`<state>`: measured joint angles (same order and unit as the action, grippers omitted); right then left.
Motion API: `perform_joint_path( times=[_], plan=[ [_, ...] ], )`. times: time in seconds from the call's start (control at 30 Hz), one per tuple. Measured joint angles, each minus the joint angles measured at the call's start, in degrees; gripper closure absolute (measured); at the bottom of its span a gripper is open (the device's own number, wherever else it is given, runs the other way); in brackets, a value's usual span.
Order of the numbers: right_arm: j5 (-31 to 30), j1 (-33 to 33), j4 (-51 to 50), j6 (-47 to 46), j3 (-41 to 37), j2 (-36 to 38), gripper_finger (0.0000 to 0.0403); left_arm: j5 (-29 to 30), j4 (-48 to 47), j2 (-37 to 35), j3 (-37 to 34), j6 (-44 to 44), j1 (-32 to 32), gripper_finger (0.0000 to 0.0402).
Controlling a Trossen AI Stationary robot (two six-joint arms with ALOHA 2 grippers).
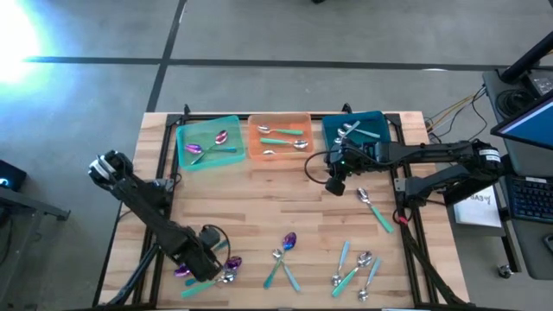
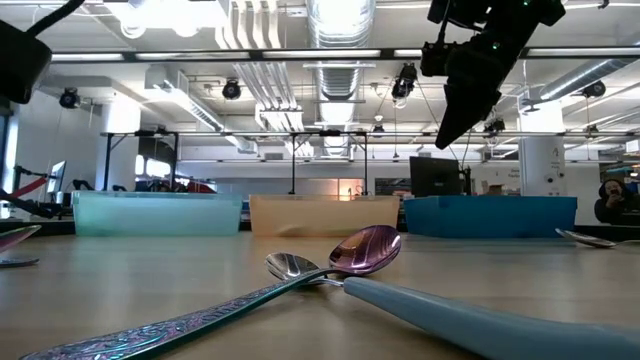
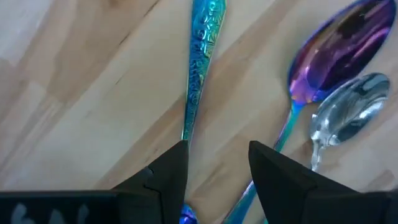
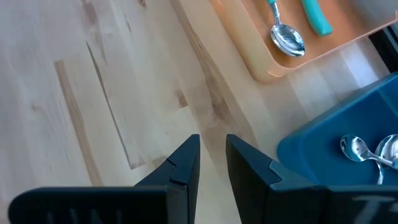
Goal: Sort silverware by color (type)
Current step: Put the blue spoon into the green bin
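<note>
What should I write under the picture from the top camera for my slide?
Left gripper reaches open toward the loose spoons; right gripper hovers empty by the trays.

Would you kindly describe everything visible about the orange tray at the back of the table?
The orange tray is a shallow, translucent plastic rectangle with rounded corners, lying flat on the wooden table's far edge between a green tray and a dark teal tray. It holds silver-headed spoons with teal handles.

No legible text, seemingly.

Dark jointed arms, black wedge fingers (image 3: 168, 171), looped black cables.
</note>
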<state>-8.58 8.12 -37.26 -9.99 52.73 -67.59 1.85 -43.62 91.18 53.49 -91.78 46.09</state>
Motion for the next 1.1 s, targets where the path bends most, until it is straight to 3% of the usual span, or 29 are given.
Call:
perform_joint_path(
  times=[0.13,0.43,0.57,0.73,0.97,1.1],
  plan=[
    [0.0,0.0,0.0,0.1,0.0,0.0,0.0335,-1.4,-3.4,3.9,1.2,0.3,0.0,0.0248],
    [0.0,0.0,0.0,0.0,0.0,0.0,0.0335,-3.0,-1.6,6.8,0.3,0.8,-0.1,0.0252],
    [0.0,0.0,0.0,0.0,0.0,0.0,0.0335,-4.1,-0.1,6.8,-0.1,-0.5,-0.1,0.0294],
    [0.0,0.0,0.0,0.1,0.0,0.0,0.0335,-4.5,0.7,6.7,-0.5,-3.5,-0.1,0.0386],
    [0.0,0.0,0.0,0.5,0.0,0.0,0.0335,-3.8,-0.5,5.6,-0.7,-4.6,-1.0,0.0397],
    [0.0,0.0,0.0,0.6,0.0,0.0,0.0335,2.1,-2.8,2.4,-0.7,-3.4,-3.1,0.0398]
  ],
)
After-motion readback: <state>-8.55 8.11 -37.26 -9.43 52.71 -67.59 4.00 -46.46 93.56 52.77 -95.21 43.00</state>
